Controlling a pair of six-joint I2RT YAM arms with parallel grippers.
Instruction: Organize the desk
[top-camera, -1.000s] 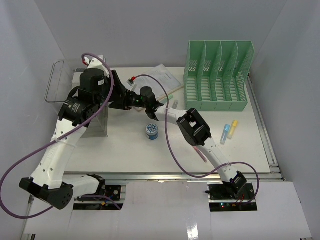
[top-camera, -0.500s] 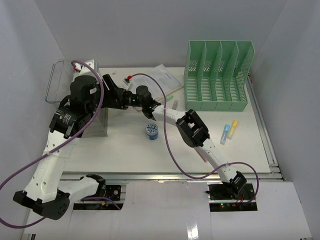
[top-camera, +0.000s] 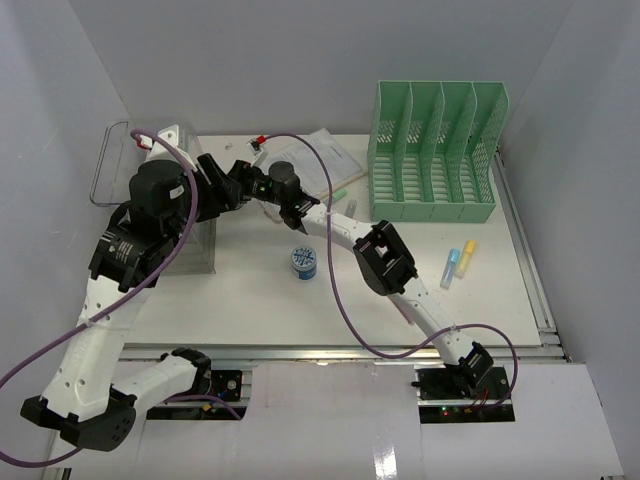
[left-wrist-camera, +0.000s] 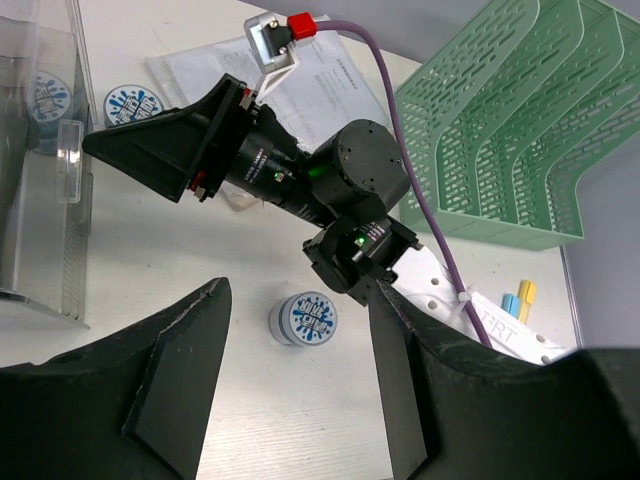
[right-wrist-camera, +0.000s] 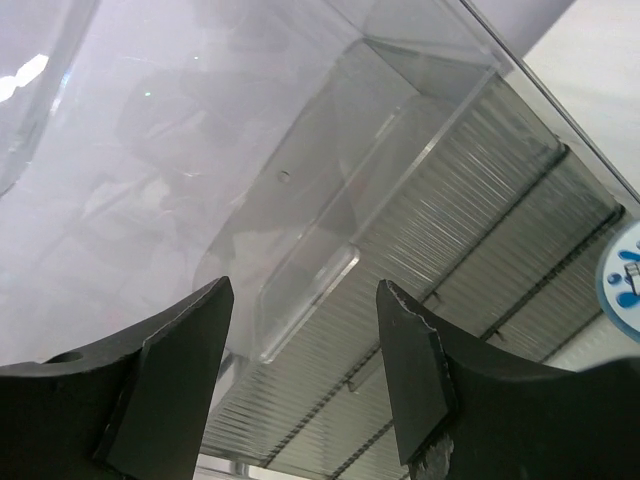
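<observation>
One clear bin (right-wrist-camera: 330, 200), just before right fingers (right-wrist-camera: 170, 370)

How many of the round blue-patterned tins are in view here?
3. One tin sits on the bare desk; one lies by the papers; one shows through the clear bin and may be only a reflection. Others may be hidden.

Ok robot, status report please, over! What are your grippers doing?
Left gripper open, empty. Right gripper open, empty, facing clear bin. Desk cluttered: blue-white roll, highlighters, papers loose. Right arm close ahead of left gripper, over.
</observation>
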